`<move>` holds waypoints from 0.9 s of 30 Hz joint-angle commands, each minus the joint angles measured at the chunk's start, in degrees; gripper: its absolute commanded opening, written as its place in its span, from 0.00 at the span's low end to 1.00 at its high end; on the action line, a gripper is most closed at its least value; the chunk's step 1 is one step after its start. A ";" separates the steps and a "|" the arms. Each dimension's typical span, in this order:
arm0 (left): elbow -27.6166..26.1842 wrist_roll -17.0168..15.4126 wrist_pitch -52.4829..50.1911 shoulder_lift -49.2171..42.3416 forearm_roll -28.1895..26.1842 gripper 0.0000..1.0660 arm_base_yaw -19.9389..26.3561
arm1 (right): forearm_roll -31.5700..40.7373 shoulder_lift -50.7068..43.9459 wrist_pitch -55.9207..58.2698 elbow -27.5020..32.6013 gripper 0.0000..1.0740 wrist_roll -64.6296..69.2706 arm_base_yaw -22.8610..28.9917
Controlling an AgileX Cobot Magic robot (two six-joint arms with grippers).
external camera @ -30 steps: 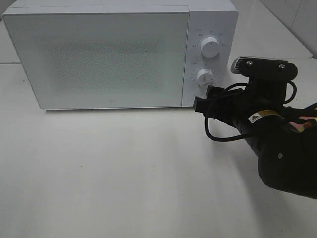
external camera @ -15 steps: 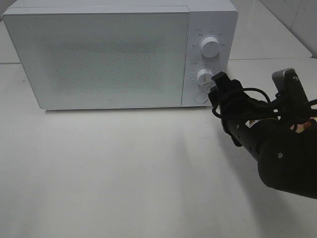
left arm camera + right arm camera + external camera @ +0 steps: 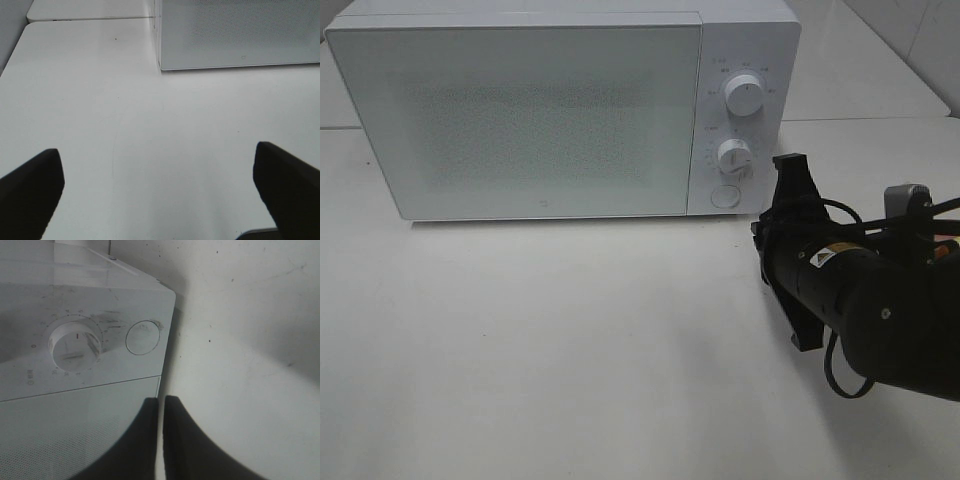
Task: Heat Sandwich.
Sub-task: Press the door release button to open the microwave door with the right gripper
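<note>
The sandwich is out of view in every frame. A white microwave point(image 3: 540, 110) stands at the back of the table with its door closed. My right gripper point(image 3: 790, 165) is shut and empty, its fingers pressed together just right of the microwave's lower right corner. In the right wrist view the right gripper point(image 3: 160, 401) points at the microwave's front, below the round button point(image 3: 142, 337) and the lower knob point(image 3: 75, 345). My left gripper point(image 3: 157, 160) is open above bare table, with the microwave's lower corner point(image 3: 161, 65) ahead of it.
The microwave's control panel carries an upper knob point(image 3: 744, 97), a lower knob point(image 3: 733, 156) and a round button point(image 3: 724, 196). White tabletop point(image 3: 570, 340) stretches in front of it. A seam between table sections point(image 3: 90, 19) runs behind the left side.
My right gripper has closed and moved down a little, rolling by nearly a quarter turn. The left gripper has not moved.
</note>
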 commanded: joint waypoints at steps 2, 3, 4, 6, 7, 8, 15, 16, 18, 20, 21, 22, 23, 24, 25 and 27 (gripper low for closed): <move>0.17 0.00 -0.17 -1.49 0.00 0.92 0.11 | -0.57 -0.29 0.57 -0.40 0.00 1.83 0.23; 0.17 0.00 -0.17 -1.49 0.00 0.92 0.11 | -0.57 -0.29 0.57 -0.40 0.00 1.83 0.23; 0.17 0.00 -0.17 -1.49 0.00 0.92 0.11 | -0.74 -0.29 0.86 -0.40 0.00 1.83 0.23; 0.17 0.00 -0.17 -1.49 0.00 0.92 0.11 | -0.80 -0.29 1.15 -0.40 0.00 1.83 0.17; 0.17 0.00 -0.17 -1.49 0.00 0.92 0.11 | -0.80 -0.23 1.15 -0.40 0.00 1.83 0.00; 0.17 0.00 -0.17 -1.49 0.00 0.92 0.11 | -0.80 -0.23 1.15 -0.40 0.00 1.83 0.00; 0.17 0.00 -0.17 -1.49 0.00 0.92 0.11 | -3.84 3.90 1.15 -3.32 0.00 6.30 -0.34; 0.17 0.00 -0.17 -1.49 0.00 0.92 0.11 | -4.87 4.47 1.15 -3.78 0.00 6.82 -0.74; 0.17 0.00 -0.17 -1.49 0.00 0.92 0.11 | -7.62 5.73 1.09 -4.81 0.00 8.25 -2.06; 0.17 0.00 -0.17 -1.49 0.00 0.92 0.11 | -10.54 6.88 0.97 -5.90 0.00 10.08 -3.55; 0.17 0.00 -0.17 -1.49 0.00 0.92 0.11 | -13.12 7.85 1.03 -6.99 0.00 11.86 -4.87; 0.17 0.00 -0.17 -1.49 0.00 0.92 0.11 | -13.12 7.85 1.03 -6.99 0.00 11.86 -4.87; 0.17 0.00 -0.17 -1.49 0.00 0.92 0.11 | -14.21 8.25 1.20 -7.51 0.00 12.38 -5.56; 0.17 0.00 -0.17 -1.49 0.00 0.92 0.11 | -15.13 8.88 1.26 -8.14 0.00 12.43 -6.19; 0.17 0.00 -0.17 -1.49 0.00 0.92 0.11 | -15.81 9.34 1.32 -8.77 0.00 12.61 -6.70; 0.17 0.00 -0.17 -1.49 0.00 0.92 0.11 | -16.16 10.37 1.55 -10.03 0.00 12.66 -7.51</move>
